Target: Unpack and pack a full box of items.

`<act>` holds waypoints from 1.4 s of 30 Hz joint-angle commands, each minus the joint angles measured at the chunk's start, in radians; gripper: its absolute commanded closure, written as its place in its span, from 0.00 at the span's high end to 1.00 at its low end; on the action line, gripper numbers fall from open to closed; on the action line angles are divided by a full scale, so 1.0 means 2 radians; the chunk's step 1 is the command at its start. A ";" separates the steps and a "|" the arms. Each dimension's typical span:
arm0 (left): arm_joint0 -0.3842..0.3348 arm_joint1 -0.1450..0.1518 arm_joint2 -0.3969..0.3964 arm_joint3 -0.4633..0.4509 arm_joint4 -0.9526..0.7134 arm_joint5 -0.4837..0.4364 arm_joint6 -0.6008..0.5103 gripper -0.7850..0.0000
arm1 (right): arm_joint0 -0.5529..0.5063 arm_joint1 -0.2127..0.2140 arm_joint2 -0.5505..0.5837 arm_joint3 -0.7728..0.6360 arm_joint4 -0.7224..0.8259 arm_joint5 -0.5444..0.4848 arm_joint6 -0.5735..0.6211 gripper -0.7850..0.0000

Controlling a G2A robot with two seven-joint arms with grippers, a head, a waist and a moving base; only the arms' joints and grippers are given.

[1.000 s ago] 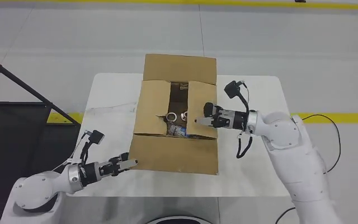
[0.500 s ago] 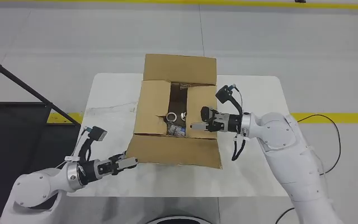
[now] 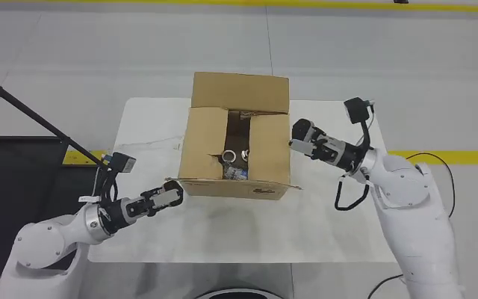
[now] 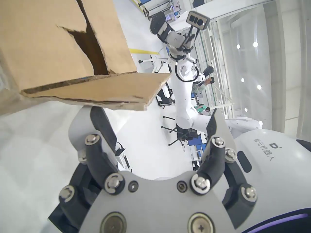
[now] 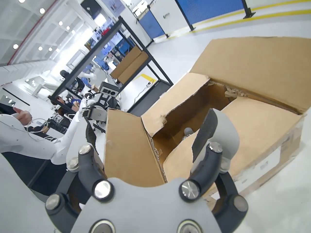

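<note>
Cardboard, brown and rectangular, forms the open box at the middle of the white table in the top view. Its 12 o'clock flap leans back, the 9 and 3 o'clock flaps lie partly over the opening, and the 6 o'clock flap stands raised. In the gap between the side flaps show two small round silvery tops and, nearer 6 o'clock, a clear bottle. The left gripper sits at about 7 o'clock of the box, just beside the corner of the raised flap. The right gripper sits at 3 o'clock, just beside the box's side.

From the left wrist view, the left gripper has its two dark-padded fingers spread wide with nothing between them. The box lies just beyond the fingertips, with the ragged edge of its flap seen edge-on. The right gripper shows farther off, past the box.

From the right wrist view, the right gripper is also wide open and holds nothing. The box lies just beyond its fingers, side flaps half shut. A pale bottle cap shows inside the dark opening. The left gripper shows beyond the box's far corner.
</note>
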 commanded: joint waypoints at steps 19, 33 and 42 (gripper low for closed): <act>-0.080 -0.001 0.084 0.034 0.055 0.068 0.136 1.00 | 0.009 -0.003 -0.014 0.032 0.011 0.051 -0.037 1.00; -0.107 -0.001 0.127 0.052 0.094 0.088 0.176 1.00 | 0.178 -0.050 -0.163 0.256 -0.036 0.156 -0.214 1.00; -0.116 -0.001 0.141 0.059 0.106 0.094 0.186 1.00 | 0.237 -0.080 -0.215 0.357 -0.046 0.163 -0.280 1.00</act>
